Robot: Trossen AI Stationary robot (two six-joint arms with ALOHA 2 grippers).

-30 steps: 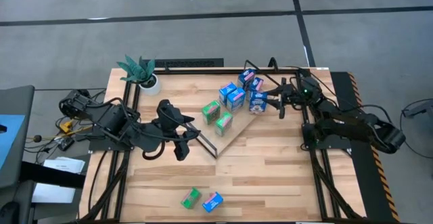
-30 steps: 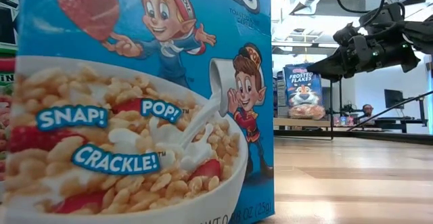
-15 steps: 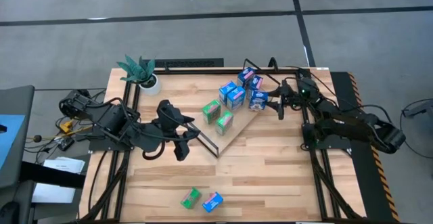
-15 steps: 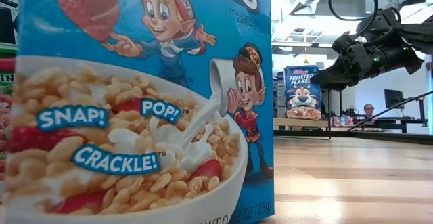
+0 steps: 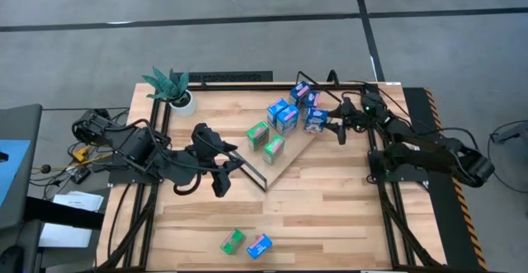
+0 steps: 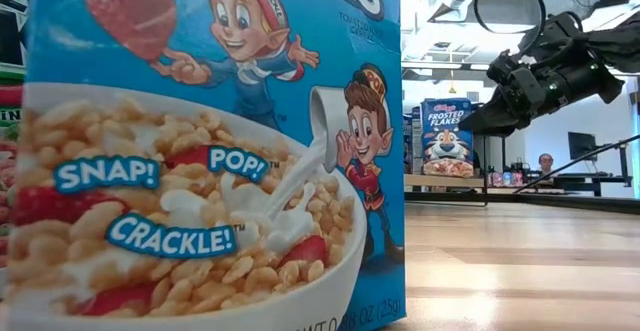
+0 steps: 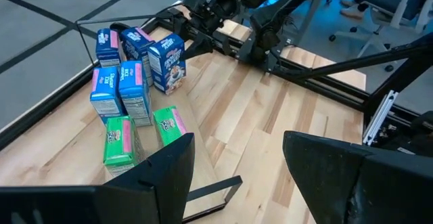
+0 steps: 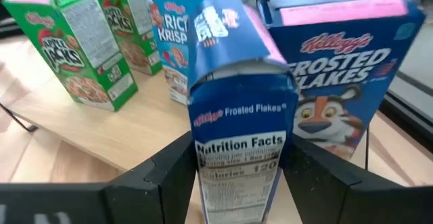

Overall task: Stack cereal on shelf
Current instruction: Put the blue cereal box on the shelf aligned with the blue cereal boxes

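The shelf (image 5: 276, 167) lies slantwise on the middle of the table, and several blue and green cereal boxes (image 5: 280, 116) stand on it. My right gripper (image 5: 332, 124) is at the shelf's far right end, opened around a blue Frosted Flakes box (image 5: 314, 120). That box shows upright in the right wrist view (image 8: 237, 149) and in the low view (image 6: 446, 136). My left gripper (image 5: 227, 170) is open above the shelf's near left end, and its fingers (image 7: 162, 176) touch nothing. Two more boxes, green (image 5: 233, 241) and blue (image 5: 259, 246), lie near the table's near edge. My right gripper has the Frosted Flakes box between its two fingers (image 8: 166, 176), one on each broad face (image 8: 203, 163). The narrow nutrition panel faces the wrist. The fingers come level from the table's right side. The box is upright, its bottom at the shelf board (image 6: 445, 178); whether it rests there I cannot tell.
A potted plant (image 5: 173, 87) stands at the table's far left corner. A second Frosted Flakes box (image 8: 345, 82) and other boxes stand close behind the one in my right gripper. In the low view a Rice Krispies box (image 6: 210, 151) fills the left half. Bare tabletop lies right of the shelf.
My right gripper has moved a little down, at the shelf's end, and the Frosted Flakes box has shifted slightly toward the far edge, staying upright. The arm's cable loop has come down in the low view.
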